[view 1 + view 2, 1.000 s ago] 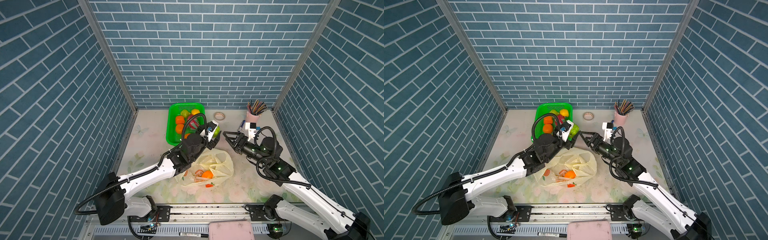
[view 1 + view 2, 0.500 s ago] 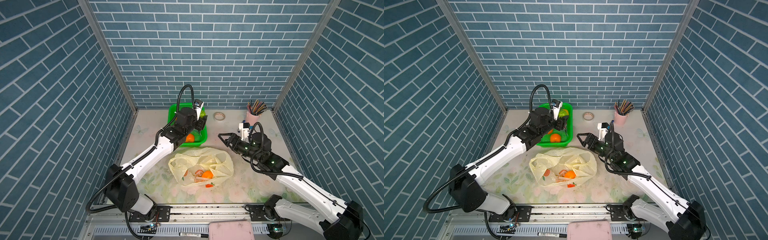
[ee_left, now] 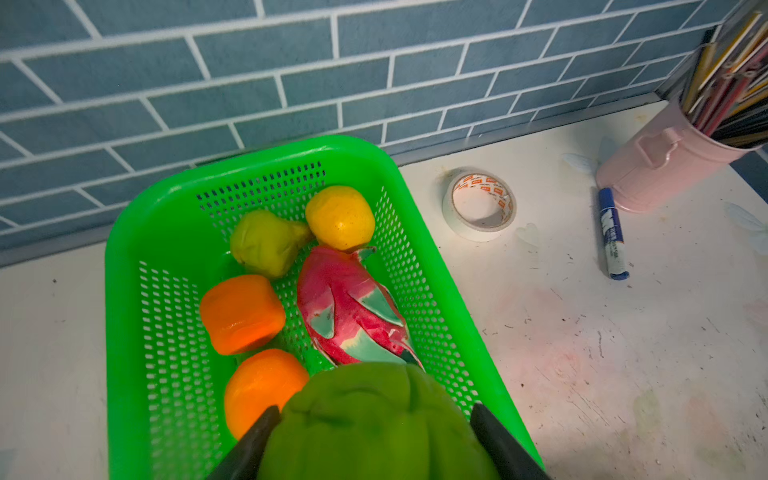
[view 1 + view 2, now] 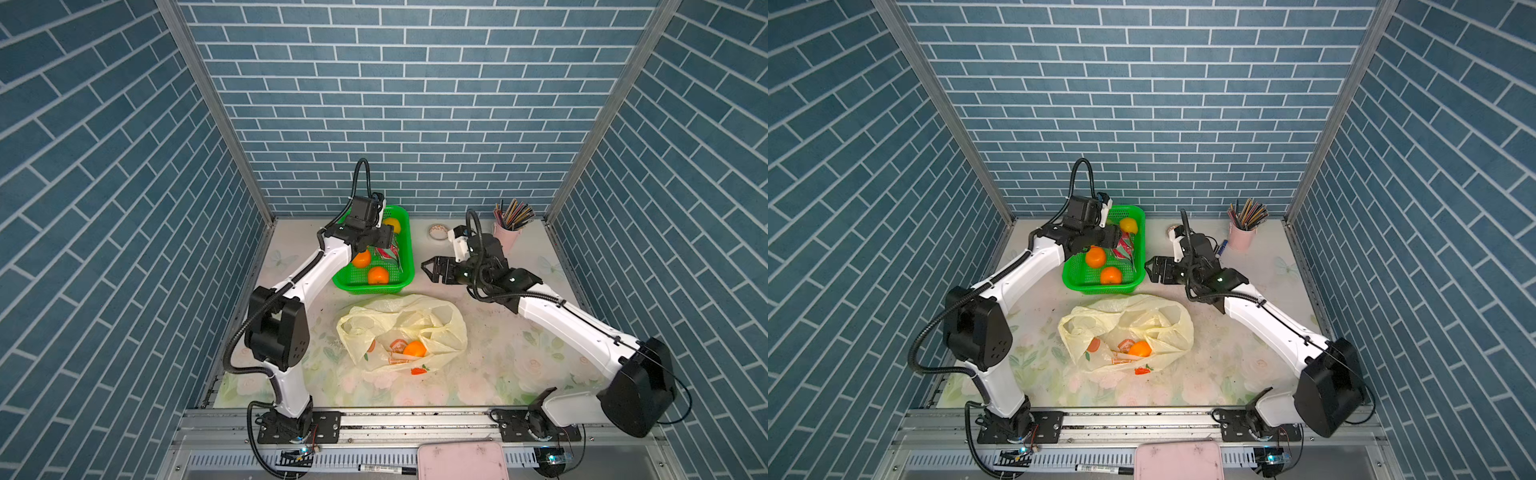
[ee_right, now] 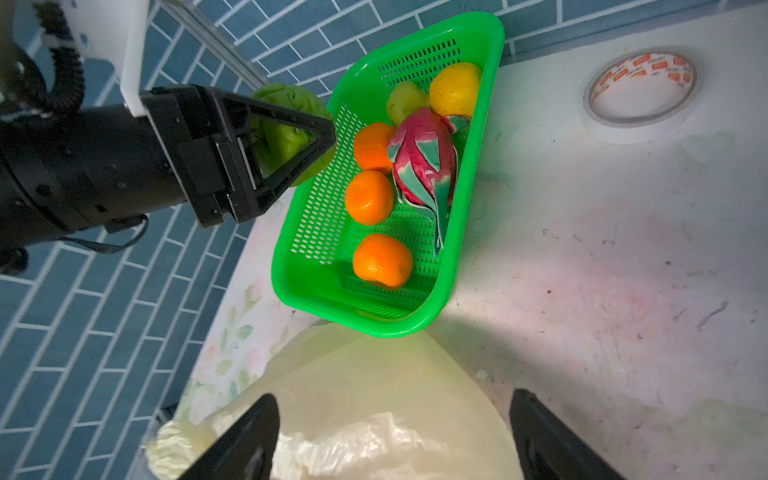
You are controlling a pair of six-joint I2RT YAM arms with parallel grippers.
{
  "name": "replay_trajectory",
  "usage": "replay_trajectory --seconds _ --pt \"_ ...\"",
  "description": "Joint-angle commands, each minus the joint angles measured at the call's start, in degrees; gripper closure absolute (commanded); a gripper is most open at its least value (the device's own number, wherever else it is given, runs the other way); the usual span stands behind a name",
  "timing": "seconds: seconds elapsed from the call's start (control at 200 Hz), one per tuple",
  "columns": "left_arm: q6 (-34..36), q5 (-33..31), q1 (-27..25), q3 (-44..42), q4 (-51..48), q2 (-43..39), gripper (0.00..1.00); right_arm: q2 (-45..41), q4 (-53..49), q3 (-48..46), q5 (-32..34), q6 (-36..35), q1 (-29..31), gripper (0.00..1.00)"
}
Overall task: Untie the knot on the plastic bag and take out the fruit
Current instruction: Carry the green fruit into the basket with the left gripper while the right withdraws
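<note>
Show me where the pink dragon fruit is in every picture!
A top view: the dragon fruit lies in the green basket, along its right wall.
A top view: same place, right of the oranges.
Left wrist: in the basket, next to the yellow fruit.
Right wrist: in the basket, beside the oranges.
Shared landmark: the green basket.

The pale, flower-printed surface is scuffed and stained. On it, at the back, stands a green basket. The crumpled plastic bag lies just in front of the basket. Toward the back right are a tape roll, a blue marker and a pink cup.
</note>
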Motion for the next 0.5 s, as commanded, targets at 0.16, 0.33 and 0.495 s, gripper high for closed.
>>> replay_trajectory --seconds 0.16,0.33,0.495 --pt "-9.3 -0.9 0.1 4.5 -10.6 5.0 0.5 4.3 -17.4 8.2 8.1 -20.0 -0.2 0.14" --pt "-9.5 3.1 -1.6 7.3 -11.4 10.1 0.5 4.5 -26.8 11.7 8.7 -19.8 -0.2 0.15" --pt "-10.6 7.7 -3.5 9.0 -10.5 15.4 0.5 3.7 -30.5 12.3 9.1 -20.6 -0.2 0.15"
